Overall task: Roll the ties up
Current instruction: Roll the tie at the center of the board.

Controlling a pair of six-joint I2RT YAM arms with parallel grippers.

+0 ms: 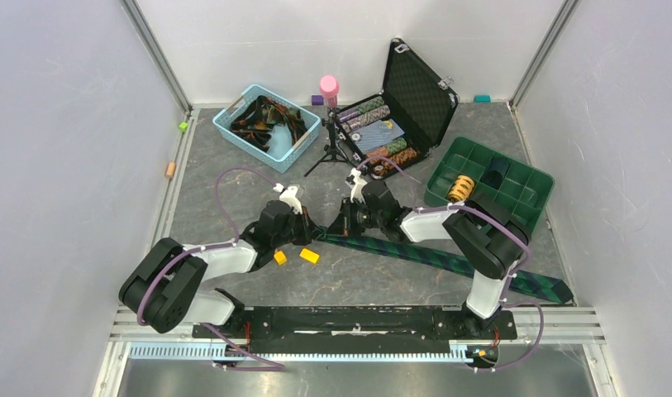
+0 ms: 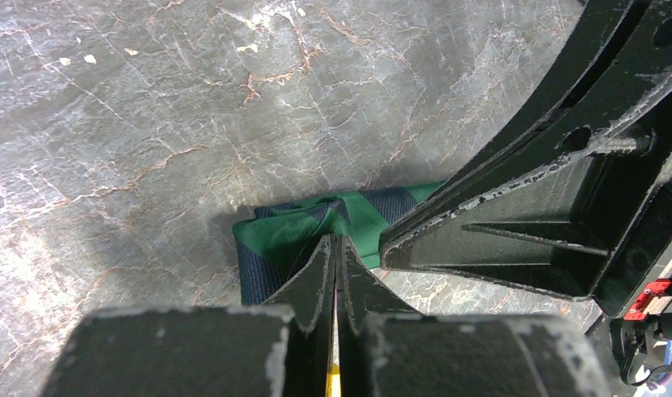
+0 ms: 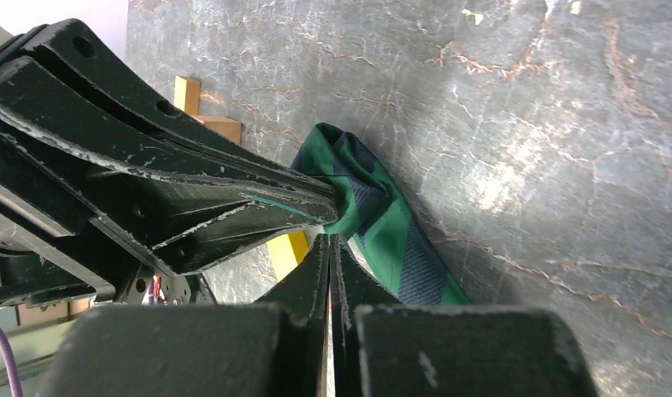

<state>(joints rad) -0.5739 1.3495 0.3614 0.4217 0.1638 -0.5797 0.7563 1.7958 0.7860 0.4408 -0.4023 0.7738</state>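
Note:
A green-and-navy plaid tie [image 1: 431, 258] lies flat, running from the table's middle to the front right. Its left end is folded over [image 2: 283, 240]. My left gripper [image 1: 314, 235] is shut on that folded end, and a sliver of green shows between its fingers [image 3: 258, 203]. My right gripper [image 1: 339, 227] faces it from the right, shut, with its tips [image 3: 331, 240] against the tie's edge [image 3: 390, 223] and no fabric visible between them. More ties [image 1: 262, 116] lie heaped in a blue basket [image 1: 306, 145].
Two small orange blocks [image 1: 309, 255] [image 1: 280, 257] lie just in front of the grippers. Behind stand a small tripod [image 1: 332, 153], a pink bottle [image 1: 328, 87] and an open black case [image 1: 415, 91] of chips. A green compartment tray [image 1: 473, 157] sits at right.

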